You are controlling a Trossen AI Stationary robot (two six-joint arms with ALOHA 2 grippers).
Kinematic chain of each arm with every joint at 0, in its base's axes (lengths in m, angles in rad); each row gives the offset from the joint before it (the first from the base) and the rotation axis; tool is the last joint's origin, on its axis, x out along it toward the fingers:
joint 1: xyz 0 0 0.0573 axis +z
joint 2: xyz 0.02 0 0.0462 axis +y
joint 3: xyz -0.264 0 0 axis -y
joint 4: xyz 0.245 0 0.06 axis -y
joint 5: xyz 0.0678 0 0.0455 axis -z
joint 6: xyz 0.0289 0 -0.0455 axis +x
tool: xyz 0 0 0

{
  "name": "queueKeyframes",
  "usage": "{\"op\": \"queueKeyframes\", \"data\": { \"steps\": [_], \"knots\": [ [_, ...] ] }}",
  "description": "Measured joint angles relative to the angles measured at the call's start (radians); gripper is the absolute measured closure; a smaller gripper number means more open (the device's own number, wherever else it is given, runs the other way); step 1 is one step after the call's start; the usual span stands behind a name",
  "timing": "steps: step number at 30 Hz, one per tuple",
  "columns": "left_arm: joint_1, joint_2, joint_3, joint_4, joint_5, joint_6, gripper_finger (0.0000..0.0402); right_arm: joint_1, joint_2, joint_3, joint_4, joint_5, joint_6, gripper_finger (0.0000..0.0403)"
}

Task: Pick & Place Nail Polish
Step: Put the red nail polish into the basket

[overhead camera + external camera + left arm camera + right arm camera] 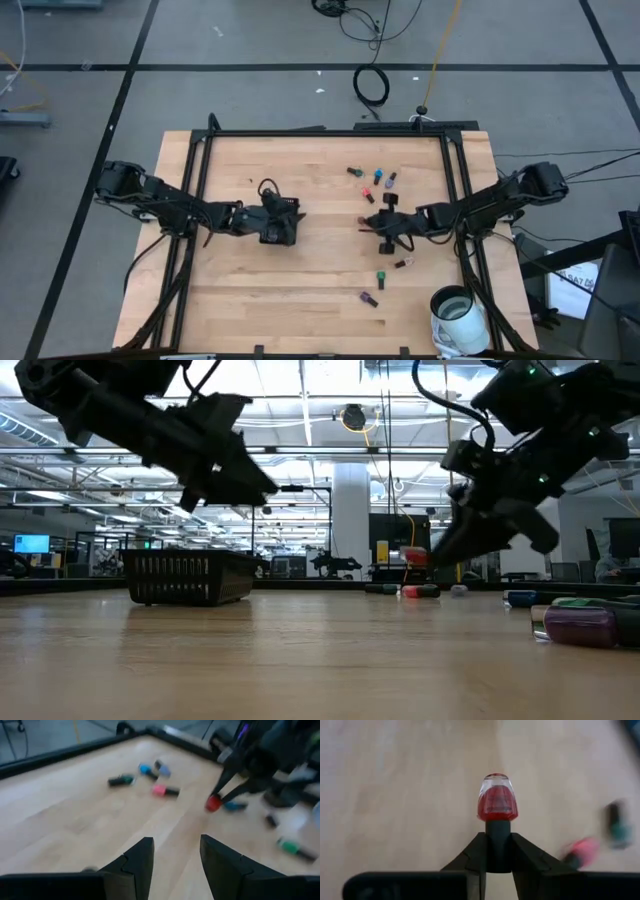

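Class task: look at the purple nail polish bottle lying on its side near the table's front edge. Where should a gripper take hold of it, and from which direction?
Grip the purple bottle across its body, near the cap joint, coming straight down from above. It lies flat on the table with bare wood on both sides, so the fingers probably fit best set crosswise to its slanted long axis. The right gripper already holds the red bottle by its cap.

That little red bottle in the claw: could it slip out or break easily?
The red bottle looks like clear glass, so probably breakable if dropped. The right gripper pinches only its narrow dark cap, so it might swivel or slip. Other bottles lie on their sides, suggesting these tip easily.
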Motion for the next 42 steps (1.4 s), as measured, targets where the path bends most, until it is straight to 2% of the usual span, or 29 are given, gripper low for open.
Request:
{"op": "queueKeyframes", "data": {
  "steps": [4,9,12,19,24,27,33,36,42],
  "knots": [
    [0.013,0.000,0.000,0.097,0.017,-0.087,0.0243,0.000,-0.008,0.008,0.121,0.103,-0.209,0.0355],
    [0.038,0.000,0.000,0.126,0.127,-0.182,0.0243,0.002,-0.007,0.009,0.228,0.187,-0.393,0.0355],
    [0.049,0.000,0.000,0.124,0.139,-0.216,0.0243,0.002,-0.008,0.009,0.264,0.199,-0.468,0.0355],
    [0.078,0.018,0.018,0.131,0.133,-0.231,0.0243,0.002,-0.008,0.009,0.303,0.203,-0.500,0.0355],
    [0.097,0.109,0.081,0.141,0.154,-0.204,0.0237,0.002,-0.008,0.009,0.301,0.218,-0.500,0.0355],
    [0.111,0.196,0.142,0.195,0.189,-0.209,0.0210,0.002,-0.008,0.009,0.306,0.218,-0.489,0.0355],
    [0.137,0.343,0.283,0.199,0.295,-0.193,0.0119,0.007,-0.008,0.009,0.302,0.218,-0.478,0.0355],
    [0.147,0.399,0.342,0.200,0.315,-0.190,0.0084,0.019,-0.008,0.009,0.311,0.217,-0.481,0.0355],
    [0.159,0.489,0.440,0.200,0.325,-0.190,0.0049,0.028,-0.009,0.009,0.334,0.218,-0.486,0.0355]
  ]
}}
